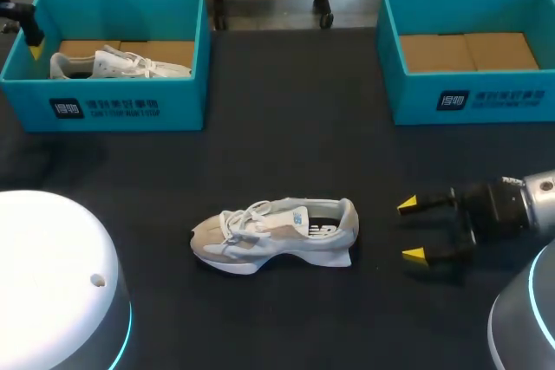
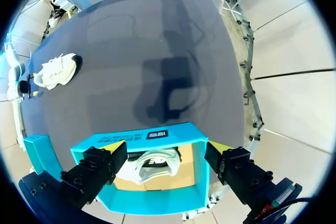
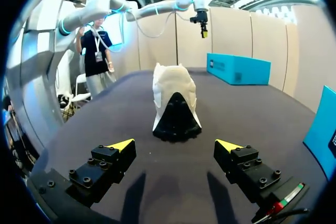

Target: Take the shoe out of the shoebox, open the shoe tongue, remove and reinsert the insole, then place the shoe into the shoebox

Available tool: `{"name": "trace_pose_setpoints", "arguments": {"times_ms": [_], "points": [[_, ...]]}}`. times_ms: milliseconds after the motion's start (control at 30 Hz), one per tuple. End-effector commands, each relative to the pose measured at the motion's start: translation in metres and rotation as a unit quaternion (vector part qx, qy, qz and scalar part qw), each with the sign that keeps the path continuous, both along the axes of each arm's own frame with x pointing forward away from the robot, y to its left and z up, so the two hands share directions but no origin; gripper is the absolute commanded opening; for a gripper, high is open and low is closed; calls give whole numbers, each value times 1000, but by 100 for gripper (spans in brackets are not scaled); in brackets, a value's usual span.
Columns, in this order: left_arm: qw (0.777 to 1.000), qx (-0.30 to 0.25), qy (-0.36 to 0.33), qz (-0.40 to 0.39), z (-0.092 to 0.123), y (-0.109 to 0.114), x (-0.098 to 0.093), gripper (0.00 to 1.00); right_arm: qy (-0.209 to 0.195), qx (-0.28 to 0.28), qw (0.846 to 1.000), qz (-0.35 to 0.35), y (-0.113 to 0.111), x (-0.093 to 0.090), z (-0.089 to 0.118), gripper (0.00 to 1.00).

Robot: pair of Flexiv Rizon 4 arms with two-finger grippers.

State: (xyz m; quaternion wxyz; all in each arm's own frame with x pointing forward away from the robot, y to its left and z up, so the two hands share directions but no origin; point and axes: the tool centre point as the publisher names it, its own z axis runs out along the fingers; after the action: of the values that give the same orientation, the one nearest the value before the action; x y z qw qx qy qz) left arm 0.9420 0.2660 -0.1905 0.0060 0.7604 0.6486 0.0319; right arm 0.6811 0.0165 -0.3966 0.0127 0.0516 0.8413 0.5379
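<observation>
A dark tabletop (image 1: 286,127) seen from the robot's side. Closest, near the middle of the near edge, a pale grey-and-white shoe (image 1: 273,233) stands on its sole, out of any box. Its toe points toward the left edge and its heel toward the right edge, and its laces look done up.

Just beyond the heel, toward the right edge, the right gripper (image 1: 411,230) hangs low over the tabletop. Its yellow-tipped fingers are spread wide, holding nothing, and are aimed at the heel without touching it.

At the far right corner sits a teal right shoebox (image 1: 468,97) with only cardboard lining inside. At the far left corner sits a matching left shoebox (image 1: 130,106) holding a second shoe (image 1: 117,64), white, lying on its side. The left gripper (image 2: 168,148) hovers above that box, fingers wide apart and empty.

The likely next step is gripping the heel. The shoe looks light and nothing braces it, because the other arm is well away. A one-sided push at the heel would probably slide or tip the shoe rather than grip it. Tight laces could lift the whole shoe when the tongue is pulled.
</observation>
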Motion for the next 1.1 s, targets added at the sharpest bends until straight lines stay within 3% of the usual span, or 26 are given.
{"name": "trace_pose_setpoints", "arguments": {"times_ms": [33, 433, 700, 1100], "points": [[1000, 2, -2, 0, 0, 0, -2, 100, -1, -2, 1000, -2, 0, -2, 1, 100], [1000, 2, -2, 0, 0, 0, -2, 100, 4, 12, 999, -37, 33, 15, -3, 100], [1000, 2, -2, 0, 0, 0, -2, 100, 26, 25, 999, -28, 51, 17, -6, 100], [1000, 2, -2, 0, 0, 0, -2, 100, 6, 32, 999, 9, 82, 12, -10, 100]]}}
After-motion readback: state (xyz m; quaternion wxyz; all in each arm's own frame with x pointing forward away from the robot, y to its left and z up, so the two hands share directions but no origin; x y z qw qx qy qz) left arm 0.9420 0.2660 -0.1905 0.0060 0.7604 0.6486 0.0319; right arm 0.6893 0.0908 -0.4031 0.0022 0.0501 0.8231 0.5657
